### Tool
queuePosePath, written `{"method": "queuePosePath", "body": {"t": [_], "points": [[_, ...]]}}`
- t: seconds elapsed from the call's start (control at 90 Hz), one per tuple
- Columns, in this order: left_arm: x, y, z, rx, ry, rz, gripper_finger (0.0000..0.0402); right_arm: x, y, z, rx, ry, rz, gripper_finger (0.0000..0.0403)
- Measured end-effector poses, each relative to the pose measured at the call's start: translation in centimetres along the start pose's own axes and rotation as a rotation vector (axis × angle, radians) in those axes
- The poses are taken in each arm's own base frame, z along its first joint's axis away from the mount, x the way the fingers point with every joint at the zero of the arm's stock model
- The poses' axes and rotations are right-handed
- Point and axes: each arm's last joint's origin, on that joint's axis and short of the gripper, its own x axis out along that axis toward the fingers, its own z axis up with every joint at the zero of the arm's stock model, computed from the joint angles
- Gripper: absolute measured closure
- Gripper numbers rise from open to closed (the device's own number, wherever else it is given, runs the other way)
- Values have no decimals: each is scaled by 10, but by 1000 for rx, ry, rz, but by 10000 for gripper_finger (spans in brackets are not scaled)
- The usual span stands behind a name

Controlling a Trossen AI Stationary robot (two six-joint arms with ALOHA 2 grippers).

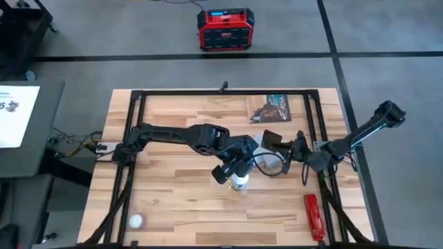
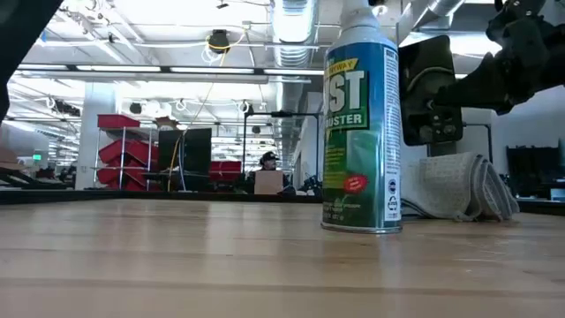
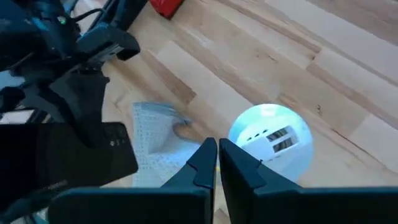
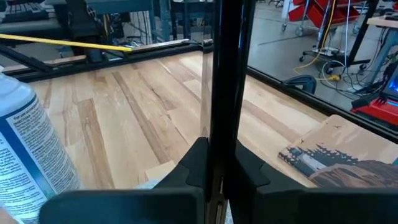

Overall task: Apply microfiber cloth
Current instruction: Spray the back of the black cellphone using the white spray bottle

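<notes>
The pale microfiber cloth (image 3: 155, 137) lies bunched on the table just right of a green-and-white duster can (image 2: 360, 124), which stands upright on its base. My right gripper (image 4: 221, 152) is shut on a black phone (image 2: 428, 88) and holds it above the cloth (image 2: 463, 185). My left gripper (image 3: 216, 154) hovers shut with nothing in it, above the can's white top (image 3: 270, 134) and beside the cloth. In the high view the left gripper (image 1: 232, 173) is at the table's centre, and the phone (image 1: 271, 137) is just to its right. My right gripper pinches the phone between its two fingers at one edge (image 4: 224, 124). It reaches in from the table's right side. In its wrist view the phone shows edge-on and stands up from the fingers. The phone is lifted clear of the table and the cloth.
A dark printed booklet (image 1: 270, 108) lies at the far centre-right of the table. A red tool (image 1: 313, 216) lies near the front right corner and a small white ball (image 1: 136, 220) at the front left. A black frame (image 1: 135, 93) borders the tabletop.
</notes>
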Motion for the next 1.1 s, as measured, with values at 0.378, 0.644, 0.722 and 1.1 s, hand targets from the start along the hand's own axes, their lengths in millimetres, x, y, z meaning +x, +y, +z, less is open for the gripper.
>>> {"method": "queuePosePath", "body": {"t": [0.378, 0.644, 0.722, 1.1], "points": [[0, -5, 0, -34, 37, -5, 402, 10, -9, 1, -38, 15, -61, 391], [0, -5, 1, -32, 34, -3, 402, 27, -21, 15, -52, -19, -28, 391], [0, -5, 1, -32, 34, -3, 402, 31, -24, 21, -47, -52, 3, 391], [0, -5, 1, -39, 39, -7, 402, 45, -23, 20, -41, -59, 61, 391]]}}
